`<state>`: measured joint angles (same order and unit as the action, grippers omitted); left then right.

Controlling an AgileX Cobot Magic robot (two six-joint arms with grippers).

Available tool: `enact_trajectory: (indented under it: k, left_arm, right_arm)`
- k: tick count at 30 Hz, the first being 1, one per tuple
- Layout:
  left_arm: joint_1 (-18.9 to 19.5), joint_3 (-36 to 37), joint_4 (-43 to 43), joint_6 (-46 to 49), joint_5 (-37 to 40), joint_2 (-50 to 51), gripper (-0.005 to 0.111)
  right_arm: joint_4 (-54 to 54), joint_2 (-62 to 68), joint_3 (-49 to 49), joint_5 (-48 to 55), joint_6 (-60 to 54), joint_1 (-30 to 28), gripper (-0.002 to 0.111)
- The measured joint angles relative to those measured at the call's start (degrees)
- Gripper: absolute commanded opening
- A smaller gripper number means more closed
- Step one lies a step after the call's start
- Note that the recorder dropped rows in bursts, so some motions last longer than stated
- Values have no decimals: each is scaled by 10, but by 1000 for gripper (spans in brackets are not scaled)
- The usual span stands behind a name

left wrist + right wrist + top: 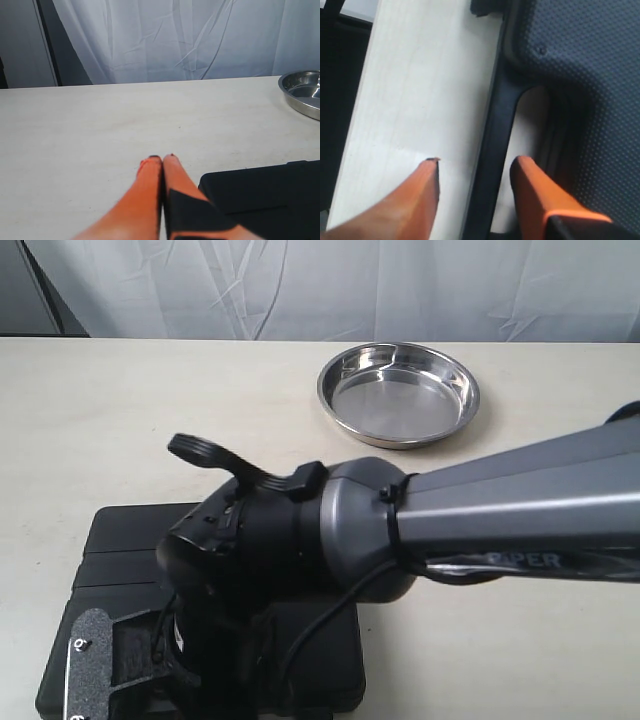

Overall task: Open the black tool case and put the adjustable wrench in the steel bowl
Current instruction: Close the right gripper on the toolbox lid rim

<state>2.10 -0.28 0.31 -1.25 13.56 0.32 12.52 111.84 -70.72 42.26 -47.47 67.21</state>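
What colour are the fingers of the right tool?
Orange; the fingers show best in the right wrist view.

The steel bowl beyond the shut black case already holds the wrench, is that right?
No. The steel bowl is empty, as the exterior view shows; nothing lies in it. It does stand beyond the shut black case.

Black tool case (pixel 120 540) with a fine dotted grain, shiny silver steel bowl (pixel 400 400) at its 1 o'clock, bright orange gripper fingers (pixel 415 200), pale cream table (pixel 520 620).
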Motion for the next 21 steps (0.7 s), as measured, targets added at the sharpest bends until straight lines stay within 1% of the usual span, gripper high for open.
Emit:
enact_trajectory:
  k: [18,21]
  left_arm:
    - [0,0,0,0,0,0,0]
    - [0,0,0,0,0,0,0]
  right_arm:
    - [0,11,-1,0,-1,0,46]
    - [0,11,-1,0,0,0,41]
